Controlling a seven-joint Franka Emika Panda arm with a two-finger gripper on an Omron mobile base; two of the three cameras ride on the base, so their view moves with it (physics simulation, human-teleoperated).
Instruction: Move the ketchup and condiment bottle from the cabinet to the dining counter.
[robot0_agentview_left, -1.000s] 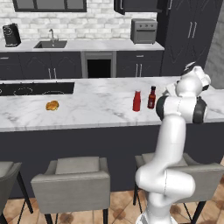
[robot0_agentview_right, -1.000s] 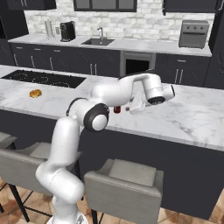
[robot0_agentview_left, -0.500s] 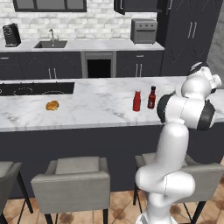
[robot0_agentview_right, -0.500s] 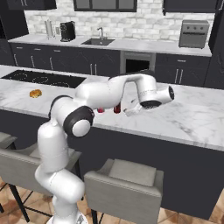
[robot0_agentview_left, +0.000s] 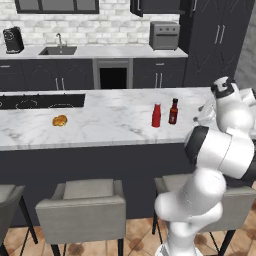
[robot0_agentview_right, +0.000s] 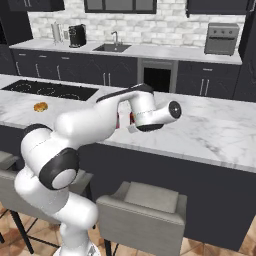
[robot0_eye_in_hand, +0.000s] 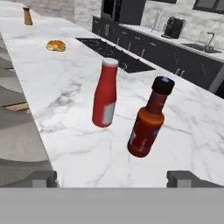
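The ketchup (robot0_eye_in_hand: 105, 94), a red squeeze bottle with a whitish cap, stands upright on the white marble dining counter (robot0_eye_in_hand: 65, 92). Right beside it stands the condiment bottle (robot0_eye_in_hand: 148, 120), dark brown-red with a pale label. Both are apart from my gripper (robot0_eye_in_hand: 112, 178), which is open and empty, a short way back from them. In the left base view the ketchup (robot0_agentview_left: 156, 116) and condiment bottle (robot0_agentview_left: 173, 111) stand just left of my gripper (robot0_agentview_left: 201, 115). The dark cabinet (robot0_agentview_left: 156, 6) hangs on the far wall. My forearm covers most of the bottles in the right base view.
A bun (robot0_agentview_left: 59, 120) lies on the dining counter (robot0_agentview_left: 100, 125) to the left, near a black cooktop (robot0_agentview_left: 35, 101). A brown pepper mill (robot0_eye_in_hand: 27, 16) stands at the far end. Grey stools (robot0_agentview_left: 87, 205) line the near side. A toaster oven (robot0_agentview_left: 164, 35) sits on the back counter.
My arm has folded and its elbow has sunk lower in the left base view. The open hand stays near the bottles, which have not moved.
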